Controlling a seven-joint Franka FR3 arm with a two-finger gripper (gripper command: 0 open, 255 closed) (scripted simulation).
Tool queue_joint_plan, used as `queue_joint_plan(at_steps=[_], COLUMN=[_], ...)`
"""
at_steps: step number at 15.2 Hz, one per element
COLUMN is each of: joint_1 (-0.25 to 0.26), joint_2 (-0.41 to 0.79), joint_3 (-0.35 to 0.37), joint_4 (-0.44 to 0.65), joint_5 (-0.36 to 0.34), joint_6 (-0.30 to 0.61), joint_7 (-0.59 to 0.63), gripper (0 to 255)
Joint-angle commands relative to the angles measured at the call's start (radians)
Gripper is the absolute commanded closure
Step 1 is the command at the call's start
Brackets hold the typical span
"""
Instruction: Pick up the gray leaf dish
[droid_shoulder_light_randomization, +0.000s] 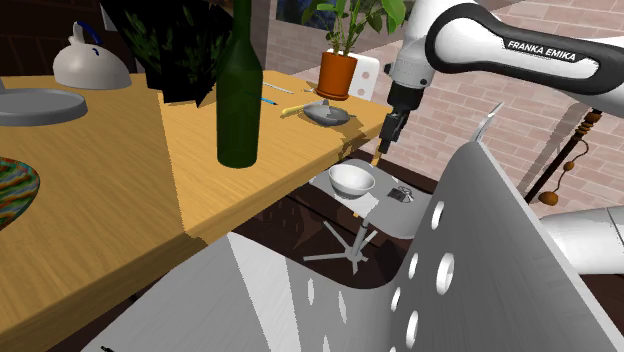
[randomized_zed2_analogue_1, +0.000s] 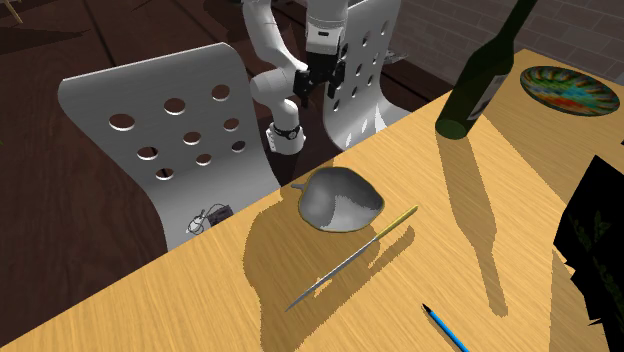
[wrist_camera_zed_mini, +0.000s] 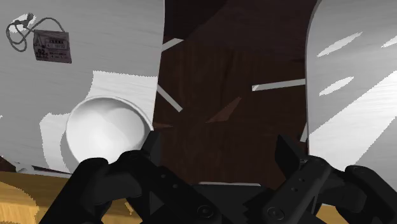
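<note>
The gray leaf dish (randomized_zed2_analogue_1: 340, 197) lies near the edge of the wooden table (droid_shoulder_light_randomization: 120, 230), stem tip pointing toward the perforated chair (randomized_zed2_analogue_1: 100, 100), so a reach from above looks open. The gripper (droid_shoulder_light_randomization: 386, 140) hangs beyond that edge, jaws wide apart and empty, over a white bowl (wrist_camera_zed_mini: 105, 130) on the chair seat. A thin rod (randomized_zed2_analogue_1: 355, 258) lies just beside the dish, and a terracotta plant pot (droid_shoulder_light_randomization: 338, 73) crowds it.

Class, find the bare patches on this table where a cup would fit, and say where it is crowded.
The table is bare between the bottle and the striped plate, and along its edge between the dish and the bottle. Crowded: the corner with dish, stick, pen and plant pot.
</note>
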Motion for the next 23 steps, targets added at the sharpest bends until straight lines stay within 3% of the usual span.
queue_joint_plan(at_steps=[1,11,21,23], joint_1=[0.000,-0.009,-0.011,-0.011], joint_2=[0.000,0.365,0.739,0.760], joint_3=[0.000,-0.005,0.004,0.005], joint_4=[0.000,0.284,0.699,0.713], joint_5=[0.000,-0.079,-0.152,-0.157], joint_6=[0.000,0.122,0.124,0.134], joint_7=[0.000,-0.056,-0.106,-0.107], gripper=[0,0,0,0])
